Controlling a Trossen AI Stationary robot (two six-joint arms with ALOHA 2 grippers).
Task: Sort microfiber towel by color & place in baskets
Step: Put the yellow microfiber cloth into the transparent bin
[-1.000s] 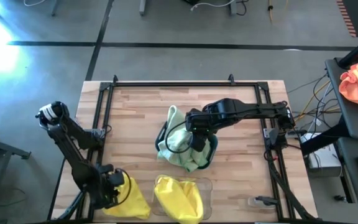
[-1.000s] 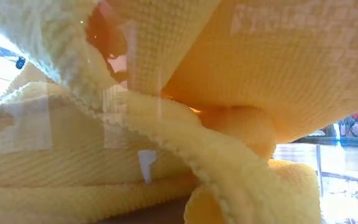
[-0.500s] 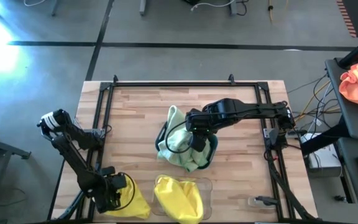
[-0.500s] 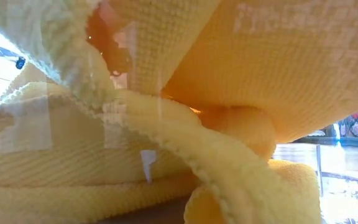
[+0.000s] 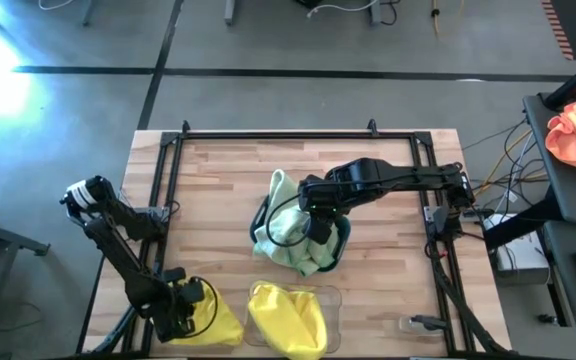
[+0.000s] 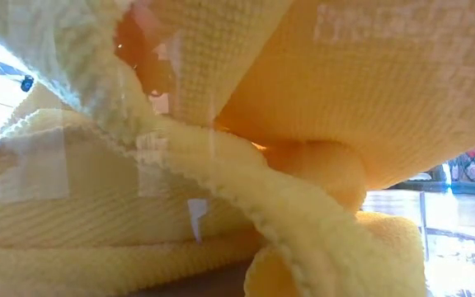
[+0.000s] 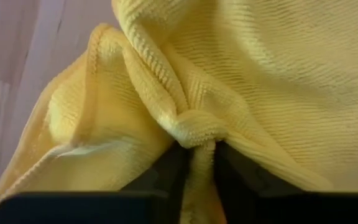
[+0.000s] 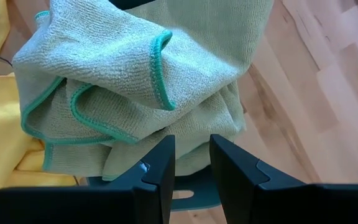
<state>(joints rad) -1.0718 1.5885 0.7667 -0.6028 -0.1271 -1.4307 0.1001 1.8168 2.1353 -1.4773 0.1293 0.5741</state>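
Yellow, ribbed microfiber towel [image 7: 185, 121] is bunched into a fold pinched by the left claw [image 5: 181, 308] at the tabletop's [image 5: 388, 200] near-left corner. A second yellow one [image 5: 288, 316] fills the clear basket [image 5: 333, 297]. Pale green towels [image 5: 286, 232], teal-edged, count unclear, heap over the teal basket [image 5: 344, 240]; the right claw [image 8: 190, 163] hovers above, fingers slightly apart.

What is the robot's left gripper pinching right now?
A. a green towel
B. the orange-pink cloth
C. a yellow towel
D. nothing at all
C: in the left wrist view a bunched fold of the yellow towel sits squeezed between the left gripper fingers, at the table's front left corner.
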